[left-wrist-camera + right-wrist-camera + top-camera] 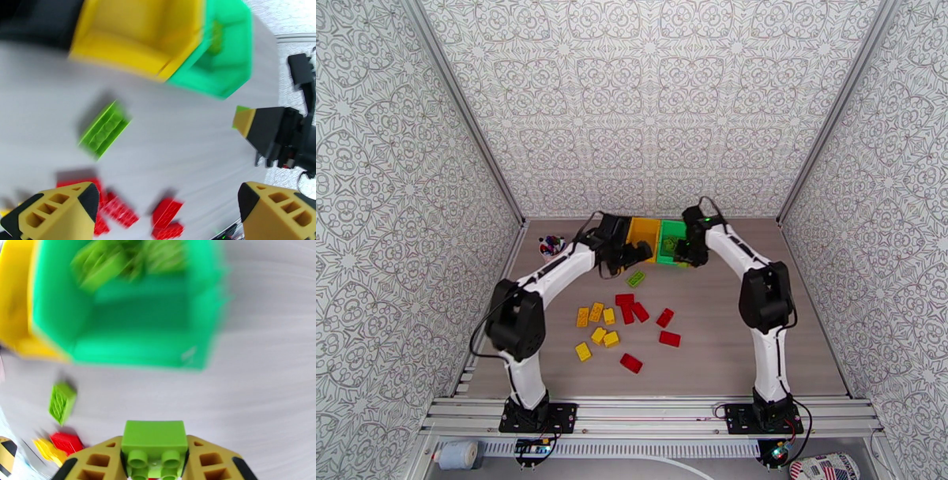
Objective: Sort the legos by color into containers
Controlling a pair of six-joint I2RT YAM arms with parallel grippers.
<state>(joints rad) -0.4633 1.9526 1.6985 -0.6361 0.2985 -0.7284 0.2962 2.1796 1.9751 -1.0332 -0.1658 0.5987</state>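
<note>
Bricks first. On the desk point(727, 347) I count six red bricks point(670, 338) and six yellow bricks point(611, 339), though the reds at the top of the pile are bunched up, so give or take one. The yellows sit left of the reds, in one loose scatter mid-desk. There's a single loose green one point(636, 278) lying just in front of the bins, apart from that pile. One more green brick point(154, 437) is clamped in the right pincer point(154, 455), studs facing the wrist camera, and it hangs at the near edge of the green bin point(673, 234).

Three bins stand in a row at the back: the black bin point(35, 19), the yellow bin point(644, 235) and the green one, with yellow and green touching. The green bin has light green bricks at its far end, too blurry to count. The yellow bin's inside reads as plain yellow. The black bin's inside I can't tell.

The left pincer point(164, 209) is wide apart, holding nothing, above the desk near the loose green one and the reds. A cup of pens point(551, 246) sits off to the left.
</note>
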